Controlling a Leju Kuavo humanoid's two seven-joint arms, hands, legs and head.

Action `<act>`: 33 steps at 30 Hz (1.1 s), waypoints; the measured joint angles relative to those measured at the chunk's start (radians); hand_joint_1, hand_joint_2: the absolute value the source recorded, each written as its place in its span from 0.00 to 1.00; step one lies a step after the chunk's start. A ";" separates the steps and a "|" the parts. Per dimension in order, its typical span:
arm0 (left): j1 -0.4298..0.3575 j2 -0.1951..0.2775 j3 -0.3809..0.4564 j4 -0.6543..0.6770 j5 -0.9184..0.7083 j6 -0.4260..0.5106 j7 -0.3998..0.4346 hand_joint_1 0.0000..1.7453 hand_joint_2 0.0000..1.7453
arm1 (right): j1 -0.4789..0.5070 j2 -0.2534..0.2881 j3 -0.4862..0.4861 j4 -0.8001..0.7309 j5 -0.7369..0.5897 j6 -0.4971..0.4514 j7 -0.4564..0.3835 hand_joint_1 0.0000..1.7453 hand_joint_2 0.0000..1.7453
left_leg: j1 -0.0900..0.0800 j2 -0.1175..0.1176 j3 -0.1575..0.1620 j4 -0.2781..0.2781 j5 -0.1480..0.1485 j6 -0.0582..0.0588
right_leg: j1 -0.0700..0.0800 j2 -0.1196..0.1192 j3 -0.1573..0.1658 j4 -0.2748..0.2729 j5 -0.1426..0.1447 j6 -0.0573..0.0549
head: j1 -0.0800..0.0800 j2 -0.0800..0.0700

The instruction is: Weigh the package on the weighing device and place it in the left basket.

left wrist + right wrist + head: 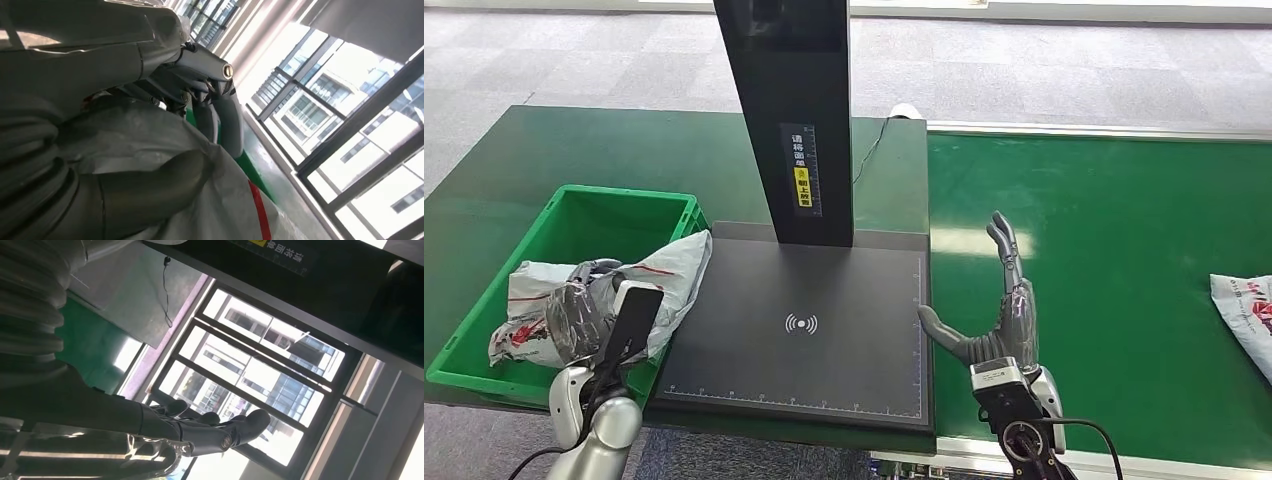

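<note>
From the head view I see my left hand (584, 305) at about 8 o'clock, fingers wrapped on the package (659, 275), a white poly bag with red print. The bag lies mostly inside the green basket (519, 265), with one end draped over the basket's right wall toward the scale (824, 330). The scale's black platform sits at the front right end of the dark green table (574, 150), and its black post (799, 110) rises at 12 o'clock, a yellow label on its face; a thin cable (869, 150) trails off behind it. My right hand (994, 320) stands at 5 o'clock just beside the platform's right edge, fingers straight up and close together, thumb out toward the scale, holding nothing. Beyond it runs the green belt (1104, 270), and a second bag (1249, 315) lies at its 3 o'clock edge, well apart from either hand. In the left wrist view the thumb (150, 185) presses into the white plastic, a red stripe beside it, and the darker fingers (220, 115) curl over the top. In the right wrist view the fingers (220, 432) reach out free, with the post's label (285, 255) above them.
</note>
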 joint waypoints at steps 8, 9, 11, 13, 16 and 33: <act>-0.002 -0.073 0.126 -0.046 0.137 0.091 -0.393 0.00 1.00 | 0.000 0.000 0.001 -0.002 -0.011 -0.013 -0.006 0.00 1.00 | 0.000 0.000 0.000 0.000 0.000 0.000 | 0.000 0.000 0.000 0.000 0.000 0.000 | 0.000 0.000; -0.004 -0.092 0.152 -0.057 0.161 0.091 -0.449 0.00 1.00 | 0.000 0.000 0.001 -0.002 -0.013 -0.015 -0.006 0.00 1.00 | 0.000 0.000 0.000 0.001 0.000 0.000 | 0.000 0.000 0.000 0.000 0.000 0.000 | 0.000 0.000; -0.006 -0.126 0.196 -0.080 0.208 0.091 -0.538 0.00 1.00 | 0.000 0.000 0.001 -0.002 -0.017 -0.018 -0.009 0.00 1.00 | 0.000 0.000 0.000 0.001 0.000 0.000 | 0.000 0.000 0.000 0.000 0.000 0.000 | 0.000 0.000; -0.006 -0.153 0.224 -0.116 0.248 0.091 -0.590 0.00 1.00 | 0.000 0.000 0.001 -0.002 -0.022 -0.019 -0.012 0.00 1.00 | 0.000 0.000 -0.001 0.001 0.000 0.000 | 0.000 0.000 0.000 0.000 0.000 0.000 | 0.000 0.000; -0.003 -0.177 0.234 -0.193 0.302 0.091 -0.614 0.00 1.00 | -0.001 -0.001 0.002 -0.002 -0.030 -0.019 -0.017 0.00 1.00 | 0.000 -0.001 -0.001 0.001 0.000 0.000 | 0.000 0.000 0.000 0.000 0.000 0.000 | 0.000 0.000; 0.036 -0.043 -0.253 -0.368 0.554 -0.014 -0.621 0.00 1.00 | -0.038 -0.020 0.003 0.006 -0.069 -0.007 -0.023 0.00 1.00 | 0.000 0.000 -0.001 0.002 0.000 0.000 | 0.000 0.000 0.001 0.000 0.000 0.000 | 0.000 0.000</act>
